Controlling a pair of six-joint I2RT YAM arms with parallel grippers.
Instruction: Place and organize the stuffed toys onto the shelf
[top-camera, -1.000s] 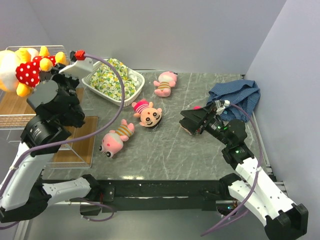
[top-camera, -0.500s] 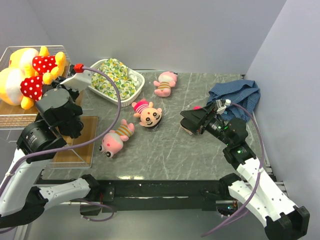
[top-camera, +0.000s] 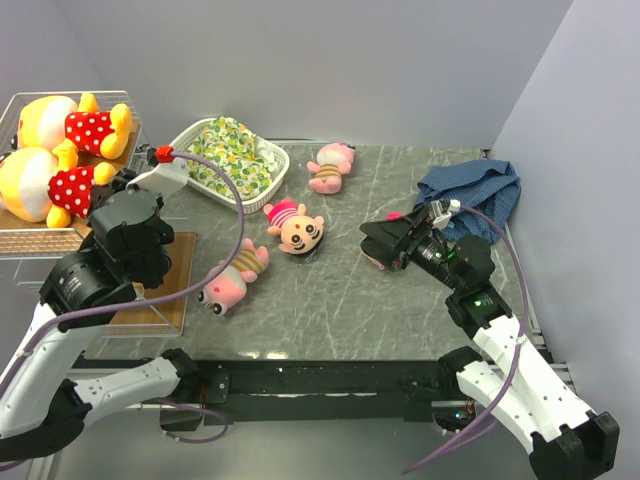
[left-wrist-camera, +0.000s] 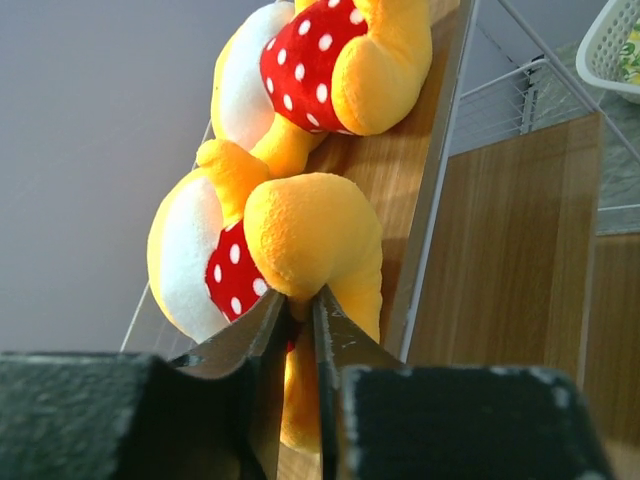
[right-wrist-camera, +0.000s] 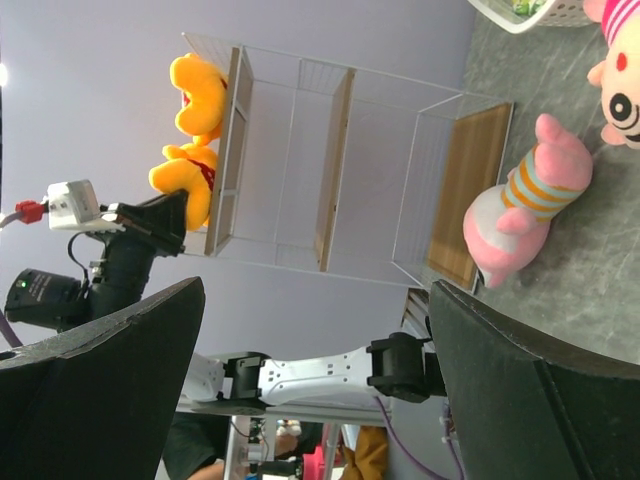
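The left gripper is up at the top board of the shelf. Through its wrist camera I see the jaws pinched almost together on a yellow foot of the near bear — just starting to let it go. That bear lies on its side on the top board, with its head toward the left edge and its red dotted shirt showing. The far bear lies just behind it on the same board, turned the same way. In the wrist view the two overlap, so I cannot tell whether they touch.

The right gripper sits high over the table, right of centre. Its own camera shows the jaws spread wide and holding nothing.

Three pink toys are on the table, not on the shelf. The back toy lies near the basket, and the middle toy lies face up. The front toy, in a striped shirt, lies just beside the shelf's bottom board.

A floral cloth fills the basket, and a blue cloth is bunched at the far right — just behind the right gripper.
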